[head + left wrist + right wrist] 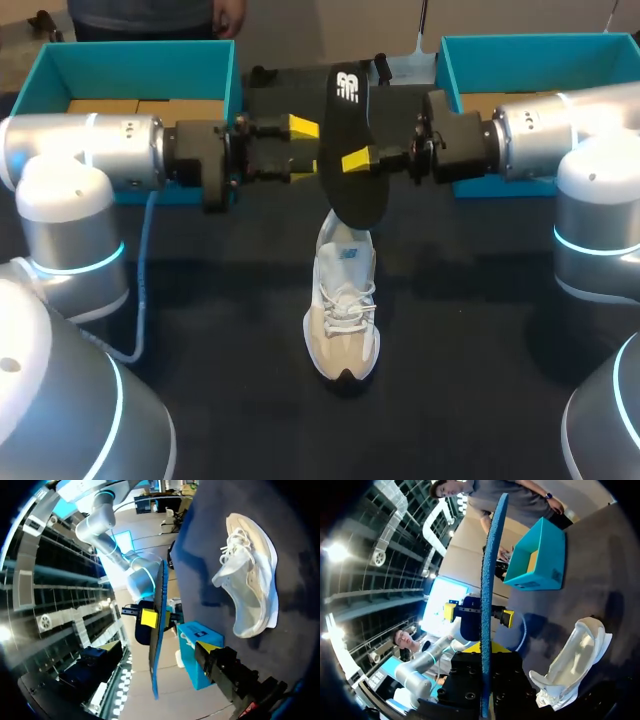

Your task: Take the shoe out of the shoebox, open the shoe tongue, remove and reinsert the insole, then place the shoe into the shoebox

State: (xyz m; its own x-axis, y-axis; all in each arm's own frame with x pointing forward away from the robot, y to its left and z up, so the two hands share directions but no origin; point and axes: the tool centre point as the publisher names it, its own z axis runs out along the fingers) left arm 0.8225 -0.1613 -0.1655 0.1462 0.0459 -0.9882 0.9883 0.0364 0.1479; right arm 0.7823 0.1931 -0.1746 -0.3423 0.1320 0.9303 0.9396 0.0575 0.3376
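A black insole [350,140] stands on edge in the air above the table's middle, and my right gripper [360,160] is shut on its lower half from the right. In the right wrist view the insole [487,590] rises edge-on out of that gripper [485,652]. My left gripper [301,150] faces it from the left, open, its yellow fingertips [450,611] spread on either side of the insole's edge without touching it. The beige and white shoe [343,310] lies on the dark table just under the insole, toe toward the front. From the left wrist the shoe [250,580] lies on its sole.
Two teal shoeboxes stand at the back, one at the left [130,75] behind my left arm, one at the right [530,60] behind my right arm. A pale cable [140,290] hangs by the left arm's base.
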